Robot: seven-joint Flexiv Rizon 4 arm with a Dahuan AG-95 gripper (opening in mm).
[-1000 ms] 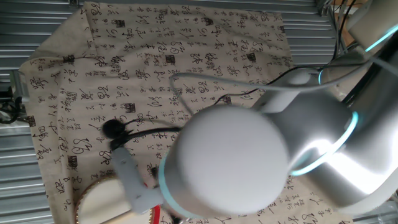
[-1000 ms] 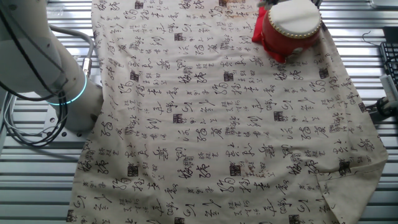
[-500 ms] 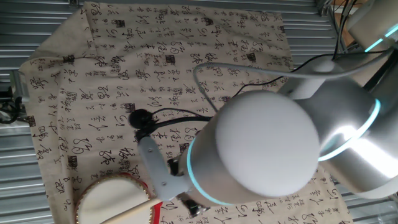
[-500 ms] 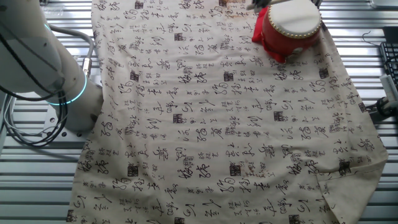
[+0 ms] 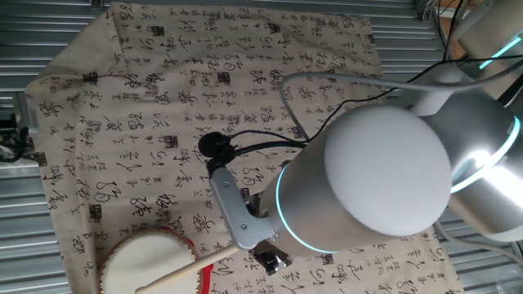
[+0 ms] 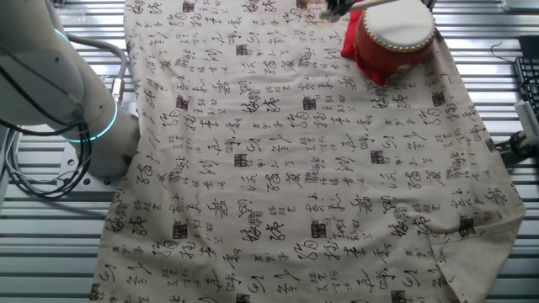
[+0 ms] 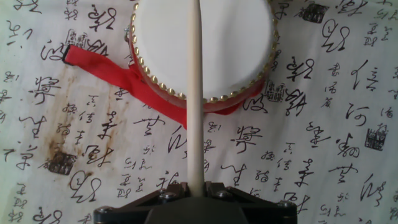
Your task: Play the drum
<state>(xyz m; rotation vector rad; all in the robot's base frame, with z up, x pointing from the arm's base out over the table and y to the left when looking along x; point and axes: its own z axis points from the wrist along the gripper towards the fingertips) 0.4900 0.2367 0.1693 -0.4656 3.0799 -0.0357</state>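
At the near edge of the table, on a cloth printed with black calligraphy, the drum is found close to the cloth's corner. In the hand view a pale wooden stick is seen running from the jaws out over the middle of the drum head. The jaws appear to be closed on the stick's base, though the contact itself is cut off at the lower edge, so the firmness of the grip cannot be confirmed. Whether the stick is touching the skin or raised above it cannot be told.

A glancing stroke could probably push the light drum sideways, or off the cloth's edge, since nothing is seen holding it in place. The stick might also twist in the jaws if struck off-centre.

A cream-white skin head is shown, ringed with brass-coloured studs on a red rim, above a red body. A red ribbon is trailed from it across the cloth.
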